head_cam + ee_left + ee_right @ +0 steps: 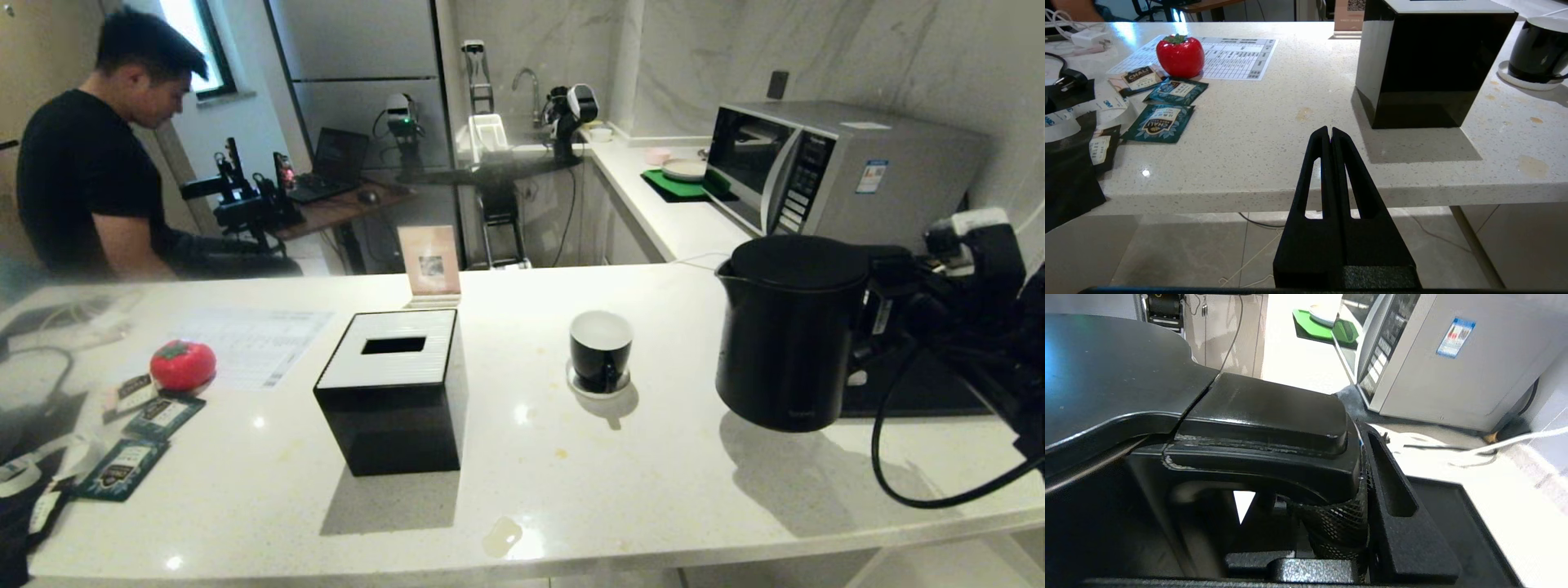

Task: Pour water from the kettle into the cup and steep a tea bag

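Head view is showing the kettle [790, 331] lifted clear of the white counter [571, 490], its shadow lying beneath it, with the right gripper [886, 314] clamping the loop handle from the robot's right. Right wrist view is confirming the grip: one finger [1392, 498] is pressing against the outer side of the handle [1274, 428], so the jaws are standing narrow around it. The cup [601, 349] is sitting on its saucer [598, 385] to the left of the kettle, apart from it, nothing standing between the two. Further left, a black tissue box [396, 392] is standing between the cup and a cluster of things at the counter's left end: a red tomato-shaped object [183, 364], teal packets [163, 415] and a printed sheet [245, 343]. A microwave [824, 167] is sitting behind the kettle, a black cable [890, 474] looping beside it. The tea bag cannot be told apart. The left gripper [1330, 132] is pointing level toward the counter, fingers pressed together, empty. A person [98, 163] is sitting beyond the counter.
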Tool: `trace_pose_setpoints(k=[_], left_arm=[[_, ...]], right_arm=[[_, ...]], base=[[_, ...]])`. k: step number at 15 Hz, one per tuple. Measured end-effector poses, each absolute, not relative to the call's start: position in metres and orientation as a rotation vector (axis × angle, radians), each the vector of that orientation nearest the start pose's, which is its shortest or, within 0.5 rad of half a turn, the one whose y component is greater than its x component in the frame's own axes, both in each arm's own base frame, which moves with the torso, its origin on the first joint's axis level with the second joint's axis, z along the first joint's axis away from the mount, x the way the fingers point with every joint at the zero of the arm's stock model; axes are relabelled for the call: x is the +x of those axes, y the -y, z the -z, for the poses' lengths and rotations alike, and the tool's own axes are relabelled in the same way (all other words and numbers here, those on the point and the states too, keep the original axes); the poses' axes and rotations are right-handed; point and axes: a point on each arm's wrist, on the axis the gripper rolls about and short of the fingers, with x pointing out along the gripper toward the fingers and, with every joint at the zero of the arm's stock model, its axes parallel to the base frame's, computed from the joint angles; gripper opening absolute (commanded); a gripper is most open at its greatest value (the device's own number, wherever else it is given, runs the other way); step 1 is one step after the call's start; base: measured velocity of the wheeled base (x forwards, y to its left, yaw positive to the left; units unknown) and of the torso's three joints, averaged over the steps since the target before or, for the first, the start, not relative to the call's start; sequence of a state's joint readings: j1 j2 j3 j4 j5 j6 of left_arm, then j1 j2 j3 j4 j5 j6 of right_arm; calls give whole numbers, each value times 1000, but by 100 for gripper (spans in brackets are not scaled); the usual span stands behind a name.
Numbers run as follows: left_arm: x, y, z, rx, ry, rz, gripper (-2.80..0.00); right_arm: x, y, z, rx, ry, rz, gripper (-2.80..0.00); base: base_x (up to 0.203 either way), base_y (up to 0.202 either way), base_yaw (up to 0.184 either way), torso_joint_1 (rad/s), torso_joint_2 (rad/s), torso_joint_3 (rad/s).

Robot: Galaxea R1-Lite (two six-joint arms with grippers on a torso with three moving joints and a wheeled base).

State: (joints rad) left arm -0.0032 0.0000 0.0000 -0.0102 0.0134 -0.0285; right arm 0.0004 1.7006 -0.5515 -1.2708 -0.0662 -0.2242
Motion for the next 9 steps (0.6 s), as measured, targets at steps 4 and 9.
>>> trace_pose_setpoints(k=[4,9], left_arm=[[-23,0,-77,-28,11,-10,-280],[-23,0,-77,-28,10,-10,-280]], right_arm=[[291,-3,-187,-254,112,65,-280],[307,-13,-196,-310,88,34,-280]], base=[[0,0,0,0,0,0],[0,0,0,0,0,0]])
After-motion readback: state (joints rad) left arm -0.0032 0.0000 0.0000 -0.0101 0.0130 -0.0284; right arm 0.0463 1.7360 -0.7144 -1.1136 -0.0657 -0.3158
